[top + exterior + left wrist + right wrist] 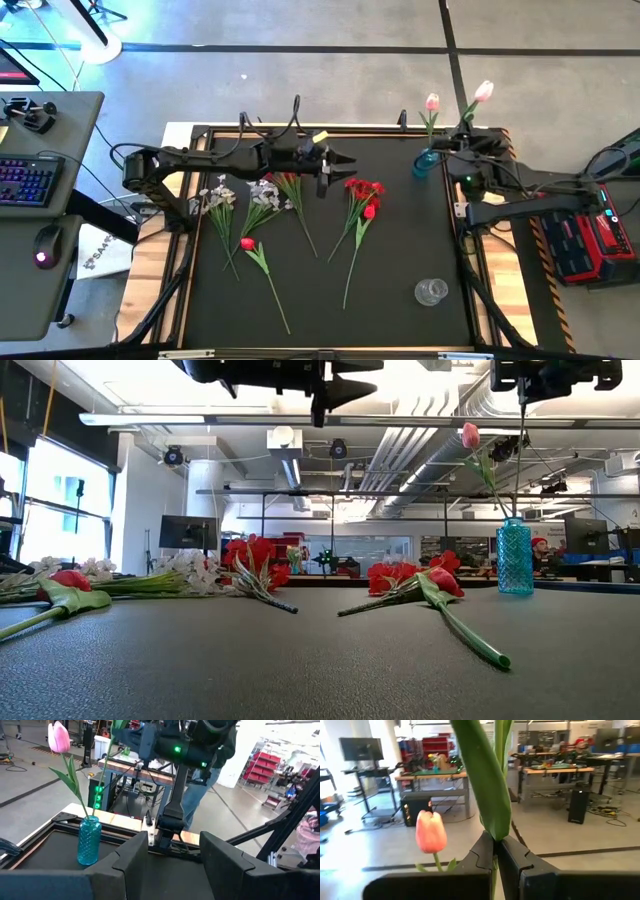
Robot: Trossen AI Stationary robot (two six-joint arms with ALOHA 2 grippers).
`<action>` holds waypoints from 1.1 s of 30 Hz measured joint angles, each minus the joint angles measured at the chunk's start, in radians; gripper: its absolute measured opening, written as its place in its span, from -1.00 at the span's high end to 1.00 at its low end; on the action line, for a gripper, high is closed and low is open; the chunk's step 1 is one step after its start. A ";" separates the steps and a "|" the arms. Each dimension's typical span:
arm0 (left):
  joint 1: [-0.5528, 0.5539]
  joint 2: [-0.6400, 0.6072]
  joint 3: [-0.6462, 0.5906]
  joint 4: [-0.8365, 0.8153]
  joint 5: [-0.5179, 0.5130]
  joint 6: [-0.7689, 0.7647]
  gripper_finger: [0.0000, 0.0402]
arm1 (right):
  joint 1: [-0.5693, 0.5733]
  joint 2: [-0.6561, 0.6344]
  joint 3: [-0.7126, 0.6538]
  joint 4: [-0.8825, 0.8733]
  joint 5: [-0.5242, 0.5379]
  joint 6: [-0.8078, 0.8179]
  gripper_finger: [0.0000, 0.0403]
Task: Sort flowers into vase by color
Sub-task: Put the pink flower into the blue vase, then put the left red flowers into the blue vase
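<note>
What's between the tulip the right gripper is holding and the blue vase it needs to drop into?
Nothing solid shows. The right gripper, shut on a pink tulip, is right beside the blue vase. The only thing near the opening is the other tulip, already standing inside.

Held tulip (492, 795): bloom cut off by the top edge in the right wrist view; only stem and leaf show.
Right gripper (496, 851): lower fingers cut off by the bottom edge.
Left gripper (174, 857): finger bases cut off by the bottom edge.
Person (200, 790): mostly hidden behind the right arm; only jeans and a dark top show.
Clear glass vase (431, 291): too small to tell any detail.
</note>
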 joint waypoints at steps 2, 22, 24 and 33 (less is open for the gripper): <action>0.000 0.000 0.000 -0.014 0.000 0.009 0.18 | -0.001 0.002 0.000 0.020 0.001 -0.011 1.00; 0.031 0.001 0.000 -0.076 -0.002 0.038 0.18 | -0.095 0.100 0.000 -0.041 -0.278 0.081 0.86; 0.040 0.001 0.000 -0.097 -0.002 0.031 0.18 | -0.095 0.094 0.000 -0.041 -0.336 0.090 0.75; 0.054 0.001 0.000 -0.142 -0.004 -0.052 0.18 | -0.095 0.046 0.096 -0.264 -0.380 0.386 0.32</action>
